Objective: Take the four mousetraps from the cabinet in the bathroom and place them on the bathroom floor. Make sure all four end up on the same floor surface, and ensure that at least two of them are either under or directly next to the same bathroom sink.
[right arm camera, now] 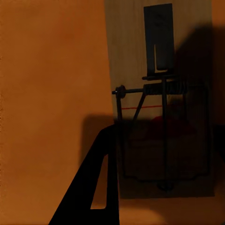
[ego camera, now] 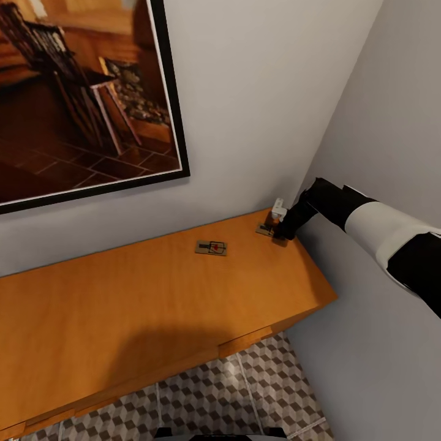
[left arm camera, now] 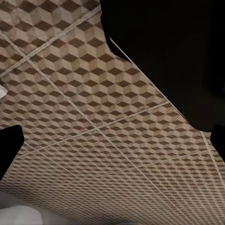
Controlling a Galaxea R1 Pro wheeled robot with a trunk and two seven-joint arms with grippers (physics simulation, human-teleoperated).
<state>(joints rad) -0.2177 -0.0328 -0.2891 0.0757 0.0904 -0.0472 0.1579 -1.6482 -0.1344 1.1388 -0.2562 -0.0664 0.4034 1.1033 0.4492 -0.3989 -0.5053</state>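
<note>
Two traps were on the cabinet (ego camera: pixel 153 294): one (ego camera: pixel 211 247) untouched, one (ego camera: pixel 266 230) under the right gripper (ego camera: pixel 280 233). Couldn't tell if its jaws were closed. No trap visible on the floor (ego camera: pixel 245 398).

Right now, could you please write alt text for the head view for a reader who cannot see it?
The right gripper reaches a mousetrap at the far right corner of the orange-brown cabinet top. A second mousetrap lies flat nearby, apart from it. A framed picture hangs above; cube-patterned floor shows below.
</note>
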